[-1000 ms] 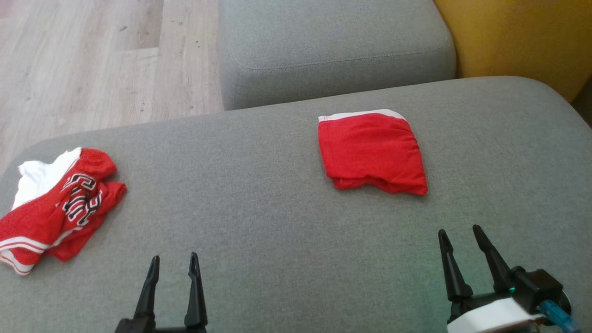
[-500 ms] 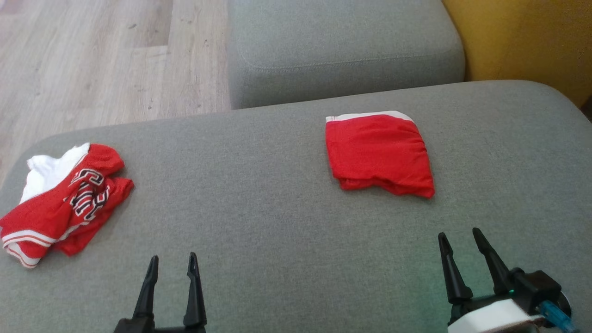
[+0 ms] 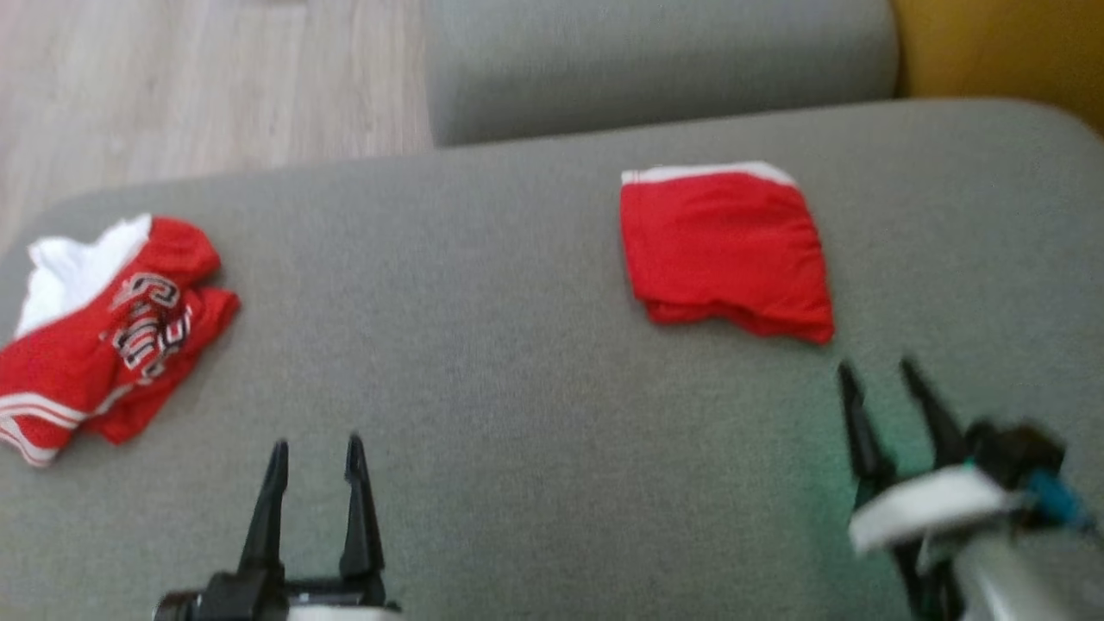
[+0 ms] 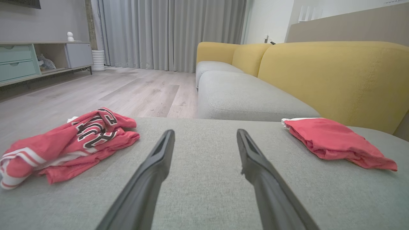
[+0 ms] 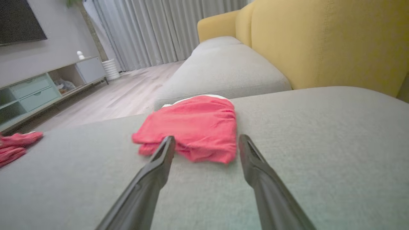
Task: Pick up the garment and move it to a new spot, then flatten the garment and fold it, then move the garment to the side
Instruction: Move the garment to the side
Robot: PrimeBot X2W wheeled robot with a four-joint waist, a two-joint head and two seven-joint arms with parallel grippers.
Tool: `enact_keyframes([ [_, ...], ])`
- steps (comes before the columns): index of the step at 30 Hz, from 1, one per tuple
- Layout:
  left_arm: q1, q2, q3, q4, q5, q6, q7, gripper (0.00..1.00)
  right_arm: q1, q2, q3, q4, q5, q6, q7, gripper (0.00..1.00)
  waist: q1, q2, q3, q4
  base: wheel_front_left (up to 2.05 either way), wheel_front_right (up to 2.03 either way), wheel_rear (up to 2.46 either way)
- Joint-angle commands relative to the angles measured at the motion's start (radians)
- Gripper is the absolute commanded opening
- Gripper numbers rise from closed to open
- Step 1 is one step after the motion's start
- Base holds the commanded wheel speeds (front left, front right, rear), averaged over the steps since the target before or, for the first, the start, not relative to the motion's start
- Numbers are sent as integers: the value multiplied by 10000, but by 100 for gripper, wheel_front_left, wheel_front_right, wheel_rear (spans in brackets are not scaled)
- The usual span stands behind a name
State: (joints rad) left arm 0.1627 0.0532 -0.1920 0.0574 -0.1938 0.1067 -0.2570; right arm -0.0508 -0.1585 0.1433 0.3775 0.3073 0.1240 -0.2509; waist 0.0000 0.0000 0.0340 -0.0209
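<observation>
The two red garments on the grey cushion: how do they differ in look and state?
The crumpled garment lies bunched in a heap; the folded garment lies flat and neat. The crumpled garment shows black-and-white lettering and white stripes; the folded garment is plain red with one white band at its far edge. Both are red and rest on the grey cushion.

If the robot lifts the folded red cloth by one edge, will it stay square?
Probably not: the folded red cloth looks thin and soft, its layers uneven at the near edge, so it would likely droop and unfold. Pushed across the woven grey cushion, it would probably bunch up.
</observation>
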Motion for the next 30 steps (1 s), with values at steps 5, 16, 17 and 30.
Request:
enact_keyframes([
  [5, -1224, -30, -32, -737, 110, 130, -47, 100, -3057, -730, 372, 1162, 1564, 67, 527, 100, 0, 0, 1624, 135, 0, 0, 0],
  [16, -2199, -30, -442, -1035, -1, 362, -47, 100, -5648, -1809, 842, 3503, 3272, 67, 2506, 100, 0, 0, 2947, 564, 0, 0, 0],
  [17, -2265, -30, -480, -1042, -27, 381, -47, 100, -5767, -1854, 953, 3608, 3437, 67, 2576, 100, 0, 0, 3026, 601, 0, 0, 0],
  [30, -2714, -30, -647, -1022, -194, 567, -47, 100, -6405, -2504, 2445, 3891, 4739, 67, 2183, 0, 0, 0, 3699, 260, 0, 0, 0],
])
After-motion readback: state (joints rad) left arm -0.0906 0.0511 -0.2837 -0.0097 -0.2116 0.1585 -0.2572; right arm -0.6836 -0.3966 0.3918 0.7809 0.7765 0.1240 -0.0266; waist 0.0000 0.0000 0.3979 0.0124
